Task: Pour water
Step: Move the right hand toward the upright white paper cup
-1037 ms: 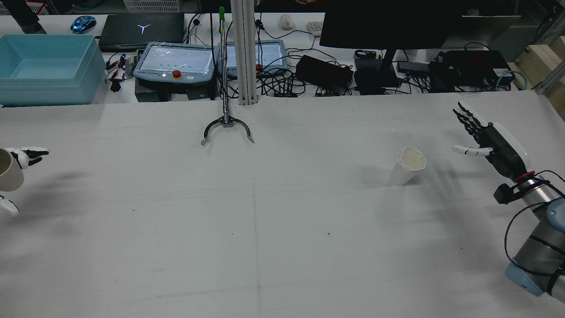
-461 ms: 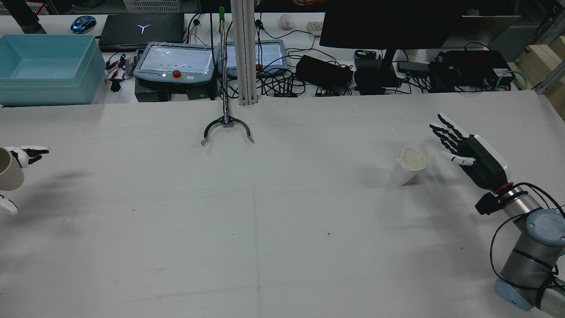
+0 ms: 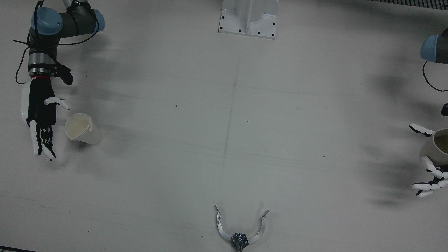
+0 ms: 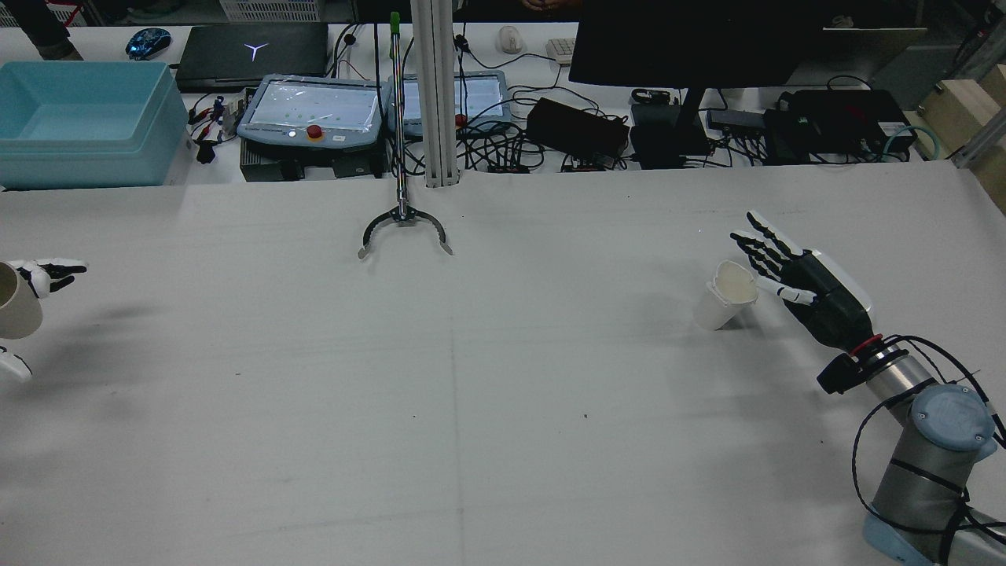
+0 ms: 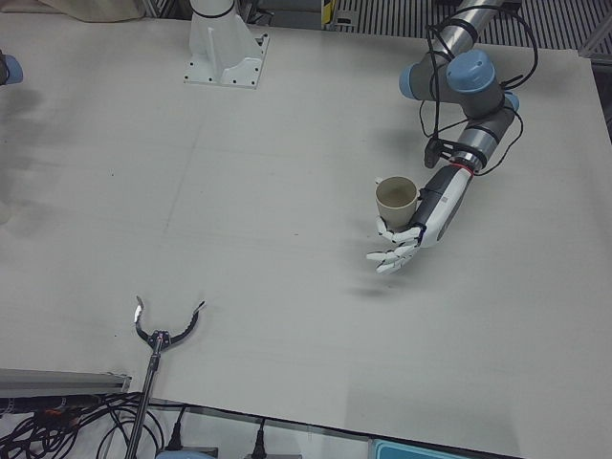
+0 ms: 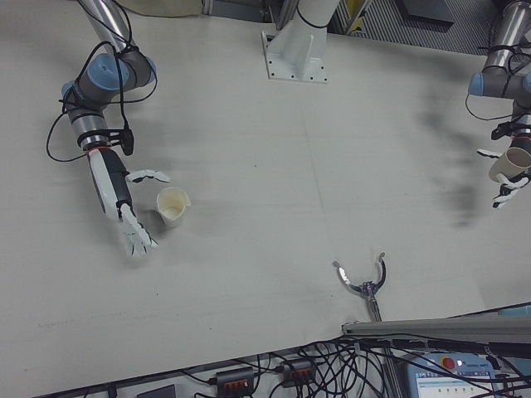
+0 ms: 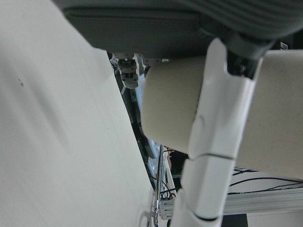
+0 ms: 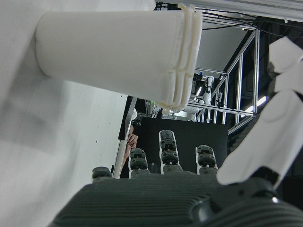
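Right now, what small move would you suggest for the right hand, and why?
Probably ease the right hand sideways and close its fingers around the white cup. The hand is open beside it, not gripping, while the left hand already holds the beige cup.

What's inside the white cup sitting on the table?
The white cup next to the right robot hand shows only its pale inner wall and bottom; no water is visible. Its rim looks a bit dented. The views are too small to rule out a thin layer at the bottom.
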{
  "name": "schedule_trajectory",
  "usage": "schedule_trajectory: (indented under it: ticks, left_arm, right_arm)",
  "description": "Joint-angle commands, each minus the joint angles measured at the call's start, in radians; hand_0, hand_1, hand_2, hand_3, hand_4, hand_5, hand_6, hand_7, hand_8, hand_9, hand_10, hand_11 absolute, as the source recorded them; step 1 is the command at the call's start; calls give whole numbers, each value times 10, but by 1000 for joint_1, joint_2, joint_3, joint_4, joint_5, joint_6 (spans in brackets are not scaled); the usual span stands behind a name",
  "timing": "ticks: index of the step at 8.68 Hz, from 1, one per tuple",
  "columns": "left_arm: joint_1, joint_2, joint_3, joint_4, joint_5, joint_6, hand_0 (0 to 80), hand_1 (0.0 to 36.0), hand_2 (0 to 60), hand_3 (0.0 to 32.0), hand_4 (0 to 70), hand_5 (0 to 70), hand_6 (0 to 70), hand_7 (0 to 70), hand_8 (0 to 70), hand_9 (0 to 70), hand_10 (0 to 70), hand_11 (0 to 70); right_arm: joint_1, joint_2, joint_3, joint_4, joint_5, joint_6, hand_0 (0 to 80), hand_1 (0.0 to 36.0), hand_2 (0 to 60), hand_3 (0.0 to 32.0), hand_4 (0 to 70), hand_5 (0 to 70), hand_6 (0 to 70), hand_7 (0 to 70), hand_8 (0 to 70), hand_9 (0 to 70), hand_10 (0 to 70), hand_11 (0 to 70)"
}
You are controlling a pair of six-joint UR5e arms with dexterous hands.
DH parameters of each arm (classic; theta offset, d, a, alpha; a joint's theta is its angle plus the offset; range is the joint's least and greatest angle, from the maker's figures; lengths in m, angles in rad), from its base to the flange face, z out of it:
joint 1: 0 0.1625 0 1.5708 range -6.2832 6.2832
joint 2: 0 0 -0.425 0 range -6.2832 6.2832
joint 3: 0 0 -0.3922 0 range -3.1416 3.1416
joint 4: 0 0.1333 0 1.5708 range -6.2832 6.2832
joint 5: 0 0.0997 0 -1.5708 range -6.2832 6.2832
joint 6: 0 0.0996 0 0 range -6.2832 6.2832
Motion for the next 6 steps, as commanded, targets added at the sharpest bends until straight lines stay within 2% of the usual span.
schedule_trajectory:
  ticks: [1, 3, 5, 6]
  left_arm:
    - [-1, 0, 3, -6, 1, 0, 800, 177, 0, 0, 700, 700, 245, 220, 154, 125, 87, 131]
    - [-1, 0, 5, -9, 1, 0, 800, 173, 0, 0, 700, 700, 243, 218, 153, 122, 86, 130]
    - [1, 0, 6, -12, 1, 0, 800, 175, 0, 0, 700, 700, 244, 218, 154, 123, 87, 131]
    - [1, 0, 6, -12, 1, 0, 800, 172, 0, 0, 700, 700, 243, 218, 154, 123, 86, 131]
  right_arm:
    - [-22, 0, 17, -2, 22, 0, 411, 111, 236, 164, 21, 46, 139, 169, 77, 82, 0, 0]
    - [-29, 0, 6, -4, 21, 0, 422, 118, 245, 166, 32, 48, 143, 173, 79, 85, 0, 0]
    - [-38, 6, -5, 4, 33, 20, 457, 146, 259, 160, 17, 55, 137, 167, 76, 78, 0, 0]
    - [-42, 8, 1, 2, 53, 28, 454, 142, 252, 154, 5, 56, 135, 153, 82, 85, 0, 0]
